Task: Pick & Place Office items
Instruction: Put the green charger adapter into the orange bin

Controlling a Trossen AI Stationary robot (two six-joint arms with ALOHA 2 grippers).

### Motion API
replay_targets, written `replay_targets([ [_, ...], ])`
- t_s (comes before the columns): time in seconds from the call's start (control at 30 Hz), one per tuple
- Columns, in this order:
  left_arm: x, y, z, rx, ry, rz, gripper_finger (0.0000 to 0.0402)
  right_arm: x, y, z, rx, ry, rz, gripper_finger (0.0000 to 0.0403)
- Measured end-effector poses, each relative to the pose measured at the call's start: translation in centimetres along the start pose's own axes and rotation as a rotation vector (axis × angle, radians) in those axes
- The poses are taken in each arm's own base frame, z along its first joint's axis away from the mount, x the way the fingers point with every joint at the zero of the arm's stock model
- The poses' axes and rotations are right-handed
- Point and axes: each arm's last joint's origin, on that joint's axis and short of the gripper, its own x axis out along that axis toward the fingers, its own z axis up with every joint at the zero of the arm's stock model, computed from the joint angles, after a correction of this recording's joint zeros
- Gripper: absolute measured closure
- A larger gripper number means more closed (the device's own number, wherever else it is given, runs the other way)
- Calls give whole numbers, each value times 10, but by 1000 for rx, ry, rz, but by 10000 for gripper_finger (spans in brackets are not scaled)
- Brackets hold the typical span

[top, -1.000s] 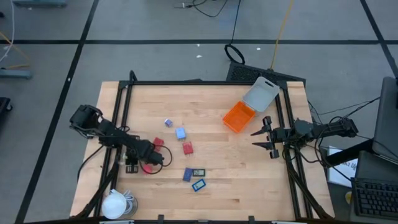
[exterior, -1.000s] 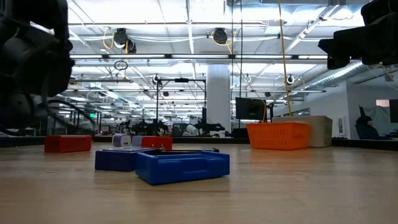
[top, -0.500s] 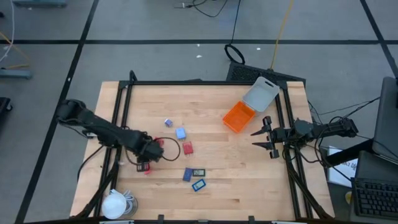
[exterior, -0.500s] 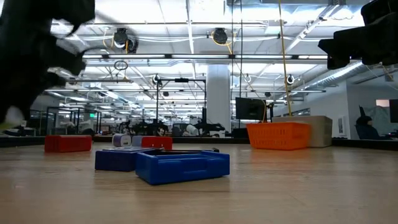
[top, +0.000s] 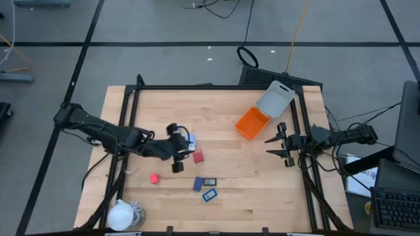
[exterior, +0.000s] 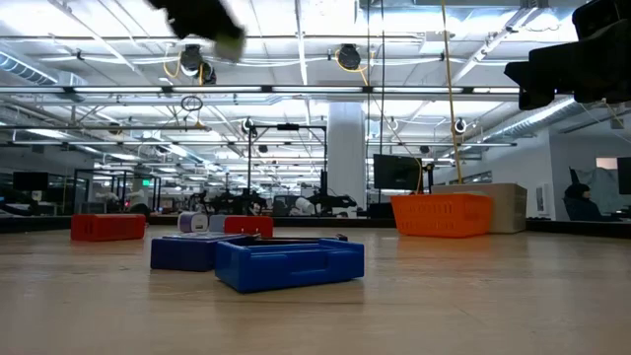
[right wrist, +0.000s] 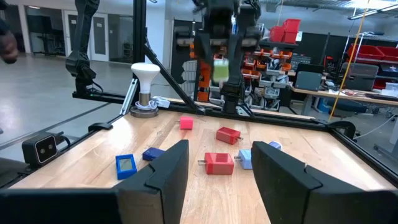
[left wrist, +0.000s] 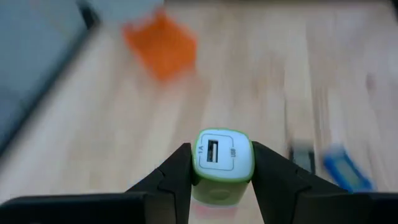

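Since the earlier frames the left arm has swung from the table's left edge toward the middle, lifting clear of the wood and leaving a small red block (top: 154,177) alone where it had been working. Now the left gripper (top: 176,147) hangs above the cluster of office items, and its two dark fingers (left wrist: 166,177) are clamped on a small white USB charger cube with a green rim (left wrist: 222,157), the socket face turned toward the wrist camera. From the right wrist view the same green-and-white cube (right wrist: 220,68) shows raised well above the tabletop.

On the table below, a pale blue cube (top: 191,139) lies partly hidden beside the gripper, a red plug block (top: 197,156) sits just to its right, and further toward the near edge lie a dark blue piece (top: 197,184), a dark flat rectangle (top: 209,181) and a blue flat rectangle (top: 209,195). In the low view the blue rectangle (exterior: 289,264) is nearest the camera.

The orange tray (top: 252,122) with its grey lid (top: 275,99) stands toward the far right of the table, well apart from the items. A white round lump (top: 121,214) sits at the near left corner.

The right gripper (top: 281,145) waits at the table's right edge, its fingers (right wrist: 160,174) parted and holding nothing.
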Motion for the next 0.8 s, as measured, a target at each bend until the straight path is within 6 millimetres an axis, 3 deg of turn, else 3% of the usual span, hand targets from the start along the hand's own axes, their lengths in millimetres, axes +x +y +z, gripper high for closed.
replay_targets([
  [0.13,18,6,-5,25,-191,55,270,0,0,0,0,0,0,236],
  [0.3,44,24,-27,-69,-434,20,270,0,0,0,0,0,0,236],
  [0.47,50,43,-30,-128,-635,-23,270,0,0,0,0,0,0,236],
  [0.7,76,62,-38,-120,-612,-18,270,0,0,0,0,-1,0,236],
  [0.8,88,70,-41,-141,-631,-10,270,0,-1,2,-139,-15,-17,236],
])
